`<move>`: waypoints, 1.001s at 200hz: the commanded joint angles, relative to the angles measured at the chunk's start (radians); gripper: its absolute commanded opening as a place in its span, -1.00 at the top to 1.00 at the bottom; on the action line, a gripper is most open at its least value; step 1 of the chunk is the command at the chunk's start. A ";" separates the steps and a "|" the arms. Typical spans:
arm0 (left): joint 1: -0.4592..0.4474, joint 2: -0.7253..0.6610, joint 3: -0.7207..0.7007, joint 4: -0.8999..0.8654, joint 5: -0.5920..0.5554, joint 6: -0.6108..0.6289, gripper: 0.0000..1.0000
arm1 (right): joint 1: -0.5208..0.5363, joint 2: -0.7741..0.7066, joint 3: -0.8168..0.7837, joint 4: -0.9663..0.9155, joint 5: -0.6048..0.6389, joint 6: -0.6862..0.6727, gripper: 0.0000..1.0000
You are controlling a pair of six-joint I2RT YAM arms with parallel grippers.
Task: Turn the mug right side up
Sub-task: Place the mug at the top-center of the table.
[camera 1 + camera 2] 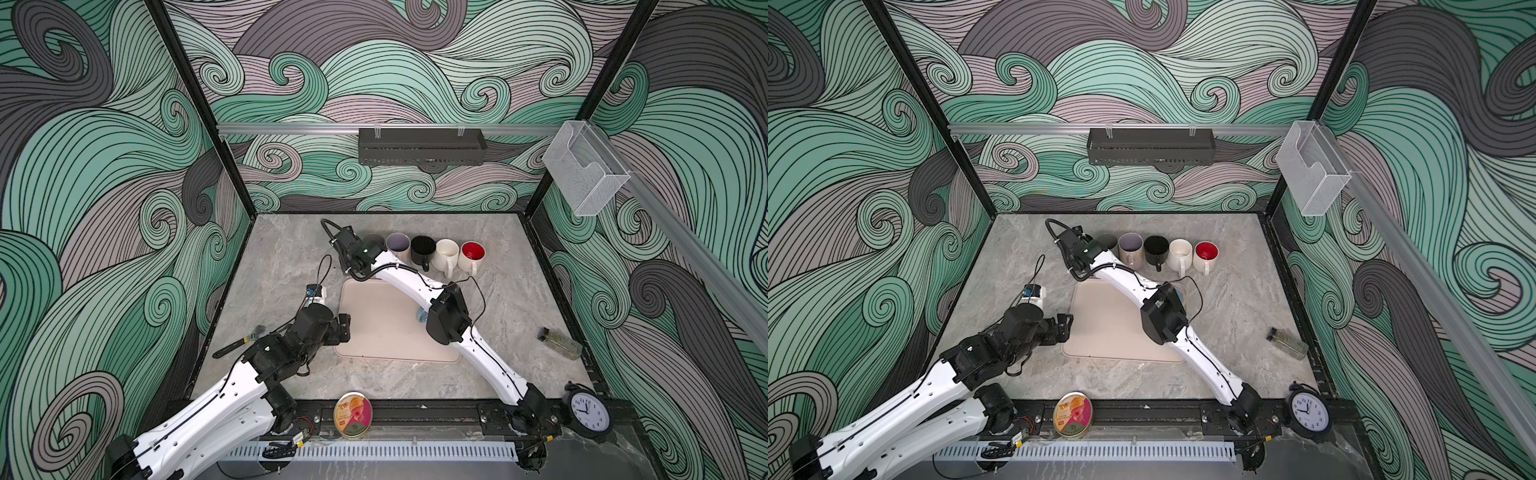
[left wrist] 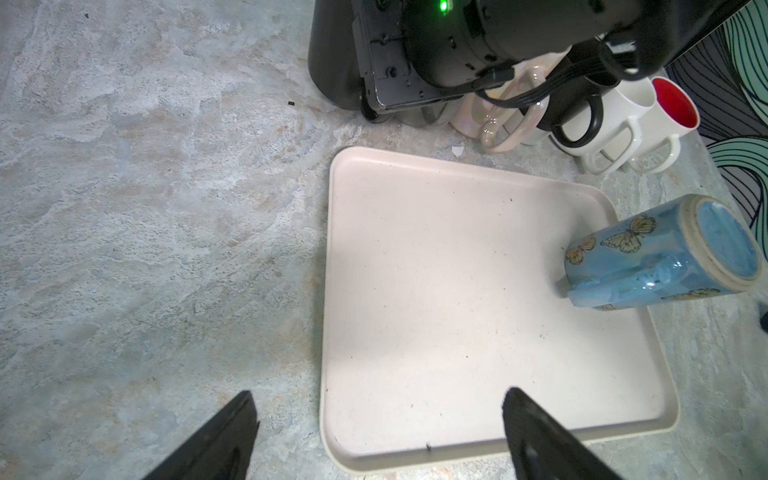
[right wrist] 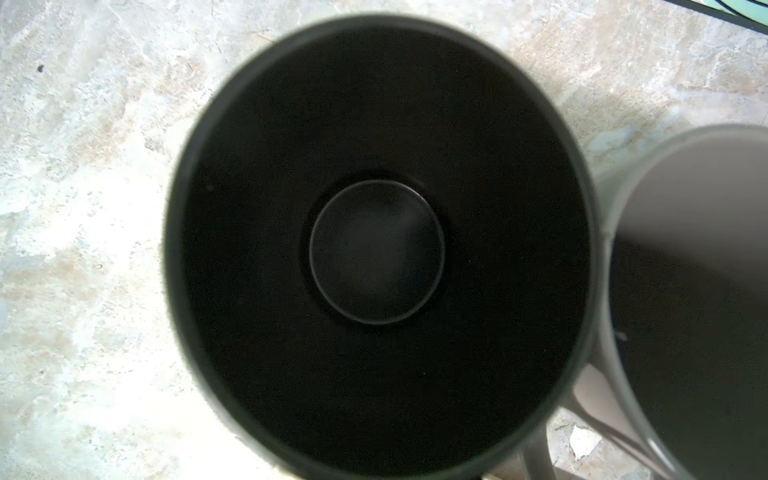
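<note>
A dark grey mug (image 1: 374, 240) (image 3: 376, 249) stands upright on the table at the left end of a row of mugs. My right gripper (image 1: 362, 251) is tight against its near side. The right wrist view looks straight down into the mug. The fingers are hidden under the rim at the handle side, shut on the handle. A blue butterfly mug (image 2: 648, 257) stands upside down on the far right part of the beige tray (image 2: 436, 291); in a top view only a blue sliver (image 1: 420, 314) shows beside my right arm. My left gripper (image 2: 379, 392) hangs open and empty over the tray's near left corner.
Lilac (image 1: 397, 243), black (image 1: 423, 248), cream (image 1: 446, 251) and red-lined (image 1: 472, 251) mugs stand upright in the row, handles toward me. A glass bottle (image 1: 561, 343) lies at the right edge. A wrench (image 1: 241, 340), a round tin (image 1: 353, 414) and a clock (image 1: 588, 411) sit near the front.
</note>
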 commanded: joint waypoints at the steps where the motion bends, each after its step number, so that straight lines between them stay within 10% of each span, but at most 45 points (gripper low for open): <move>1: 0.007 -0.015 -0.005 -0.010 0.003 -0.001 -0.87 | -0.005 0.001 0.023 0.047 0.045 0.032 1.00; 171: 0.007 -0.069 -0.028 -0.031 0.002 -0.015 -0.88 | 0.010 0.008 -0.028 0.063 0.069 0.071 1.00; 200: 0.006 -0.063 -0.029 -0.031 -0.005 -0.017 -0.88 | 0.017 -0.020 -0.048 0.068 0.070 0.073 0.57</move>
